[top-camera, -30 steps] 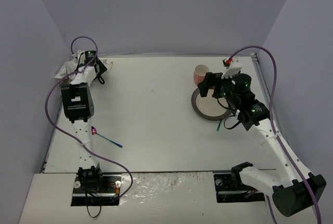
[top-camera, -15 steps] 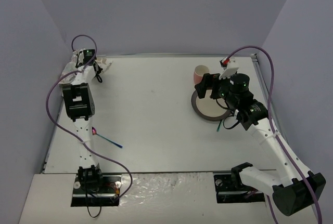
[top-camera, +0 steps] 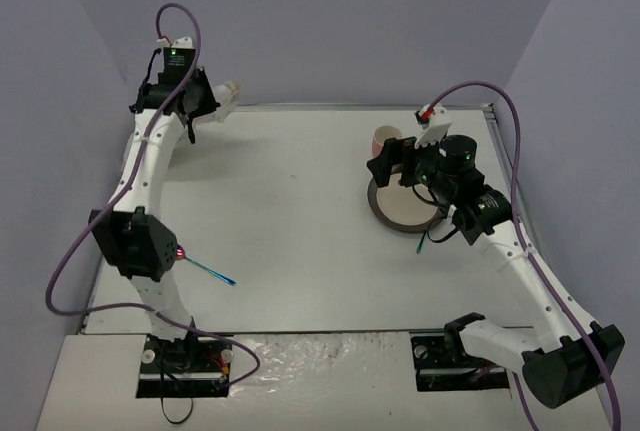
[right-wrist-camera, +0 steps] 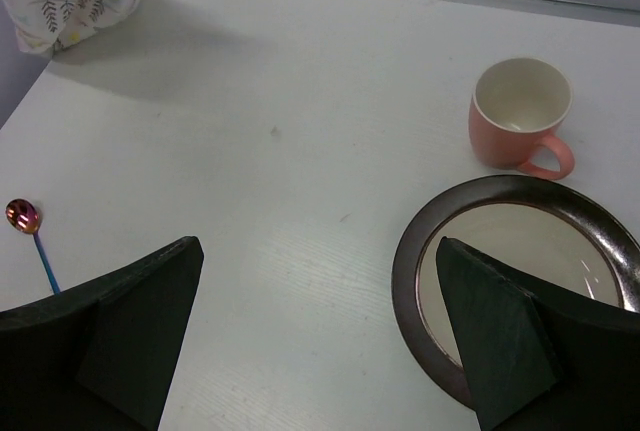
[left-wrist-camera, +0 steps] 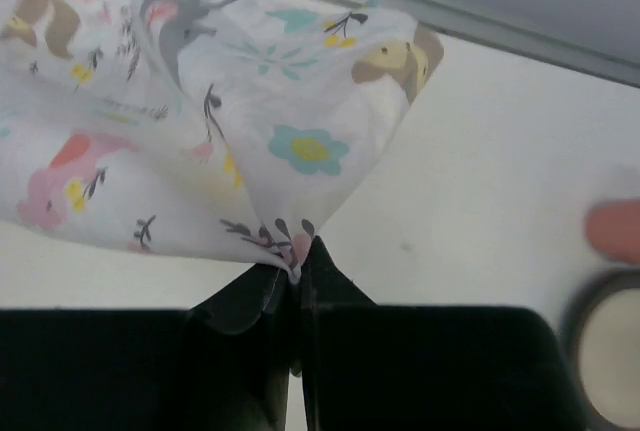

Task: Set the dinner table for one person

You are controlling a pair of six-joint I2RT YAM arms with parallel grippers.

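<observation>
The dinner table (top-camera: 290, 231) is a plain white top. My left gripper (top-camera: 210, 103) is raised over its far left corner, shut on a fold of the white animal-print placemat (top-camera: 230, 90). In the left wrist view the placemat (left-wrist-camera: 220, 101) hangs bunched from the shut left gripper (left-wrist-camera: 297, 251). My right gripper (top-camera: 385, 161) stands open high above the table, at the left rim of the dark-rimmed plate (top-camera: 400, 213). The right gripper (right-wrist-camera: 318, 251) holds nothing; one of its fingers (right-wrist-camera: 500, 341) overlaps the plate (right-wrist-camera: 410, 251). A pink cup (right-wrist-camera: 520, 111) stands upright beyond the plate.
A blue-handled spoon (top-camera: 205, 268) with an iridescent bowl lies at the near left, and shows as the spoon (right-wrist-camera: 35, 241) in the right wrist view. A thin green utensil (top-camera: 424, 242) pokes out under my right arm. Grey walls close the table on three sides.
My left gripper shut on the placemat at the far left corner and the arm rose, lifting the cloth off the table. The right gripper drifted slightly left and stayed open.
</observation>
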